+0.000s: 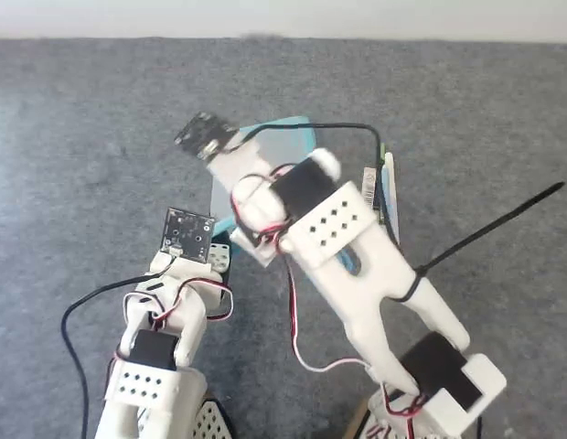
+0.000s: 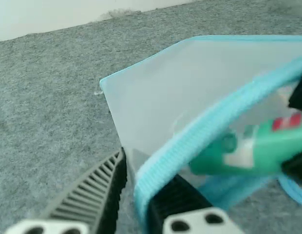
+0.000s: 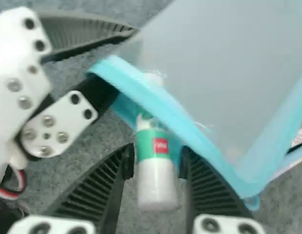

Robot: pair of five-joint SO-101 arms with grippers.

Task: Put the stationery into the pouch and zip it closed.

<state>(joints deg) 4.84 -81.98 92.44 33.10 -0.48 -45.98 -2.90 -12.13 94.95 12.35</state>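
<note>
A translucent pouch [image 1: 265, 154] with a light-blue zip edge [image 2: 190, 141] lies mid-table. My left gripper [image 2: 141, 180] is shut on the pouch's edge near the mouth and holds that edge raised. My right gripper [image 3: 156, 152] is opening around a white and green glue stick [image 3: 153, 170]. The stick's green end [image 2: 243, 146] sits at the pouch's mouth, just under the blue zip edge [image 3: 156, 105]. The left gripper's fingers [image 3: 92, 92] are close beside the stick in the right wrist view.
Grey carpet covers the table [image 1: 91, 119]. A few narrow flat items [image 1: 384, 187] lie beside the pouch's right side, partly under the right arm. A black cable tie [image 1: 503, 224] sticks out to the right. The arms stand close together at the pouch.
</note>
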